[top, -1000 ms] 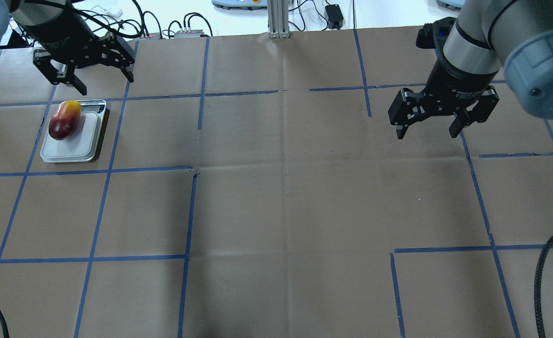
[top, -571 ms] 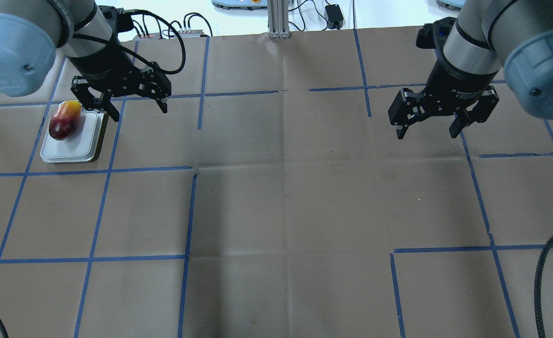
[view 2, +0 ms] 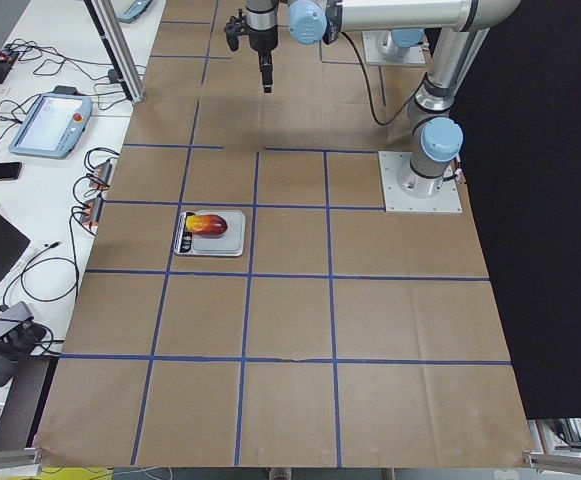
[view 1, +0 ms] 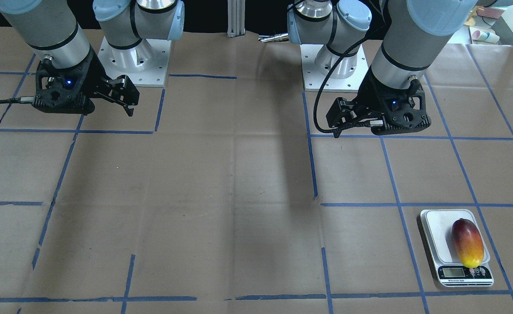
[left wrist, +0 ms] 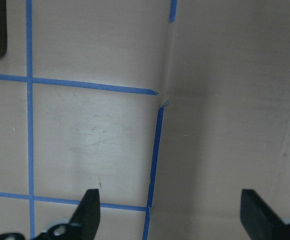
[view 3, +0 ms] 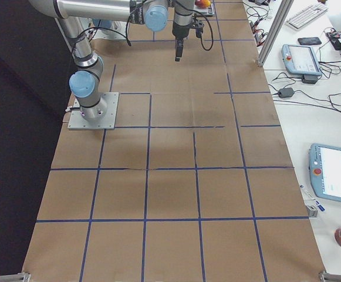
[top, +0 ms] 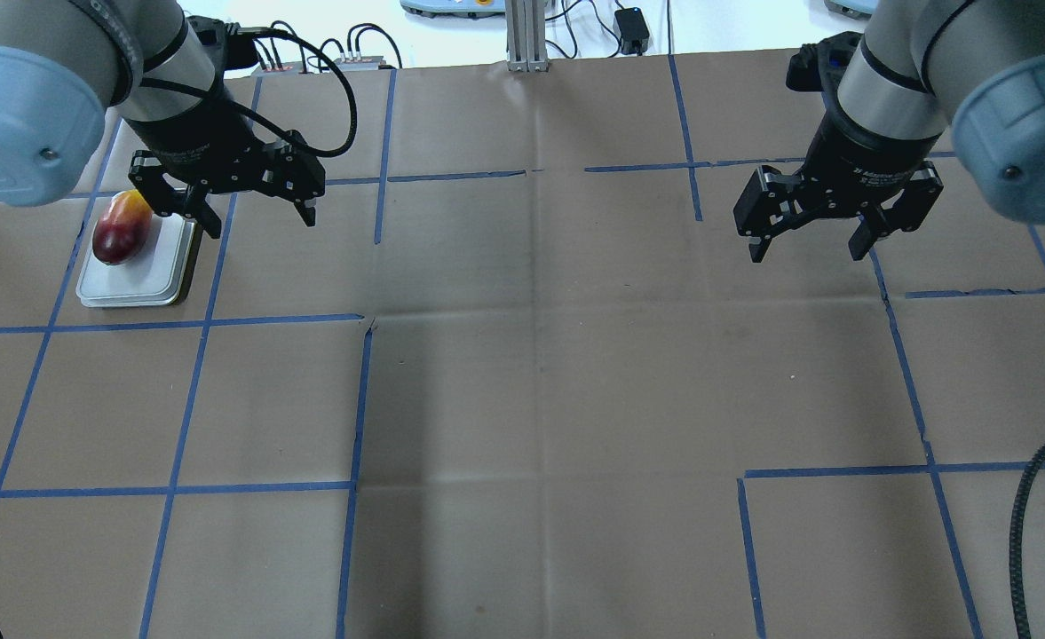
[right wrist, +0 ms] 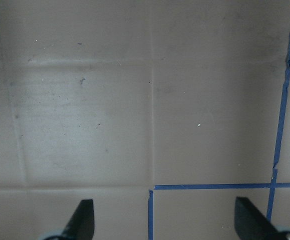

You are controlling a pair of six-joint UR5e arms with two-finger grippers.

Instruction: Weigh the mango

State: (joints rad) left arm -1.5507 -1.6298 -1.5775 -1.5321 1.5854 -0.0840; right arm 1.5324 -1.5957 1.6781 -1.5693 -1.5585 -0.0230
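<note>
In the overhead exterior view a table point(top: 540, 382) covered with brown paper and gridded with blue tape point(top: 355, 399) is seen, with cables point(top: 284, 35) and an aluminium post point(top: 526, 35) on a white surface beyond its far edge. The left gripper point(top: 260, 224) is hung above the table some way from the kitchen scale point(top: 145, 280), pointed down, jaws spread wide with nothing between them; the right gripper point(top: 806, 255) is held well apart on the other side, jaws equally wide and empty. The mango point(top: 121, 229) is laid lengthwise on the scale's platform, along its left side, red end nearer the robot, touched by neither gripper. In the front-facing view both arms are seen bent down from grey base plates point(view 1: 130, 61), and the mango's yellow end is shown just beside the scale's display point(view 1: 453, 272). In the exterior left view the near arm is stretched out high over the table, a teach pendant point(view 2: 52, 108) is laid on the white bench alongside, and the mango is seen on the scale. In the exterior right view two pendants are shown on the bench. In the left wrist view two black fingertips point(left wrist: 88, 212) are set wide apart over taped paper, a corner of the scale at the top left. In the right wrist view the fingertips point(right wrist: 83, 220) are likewise spread over bare paper
</note>
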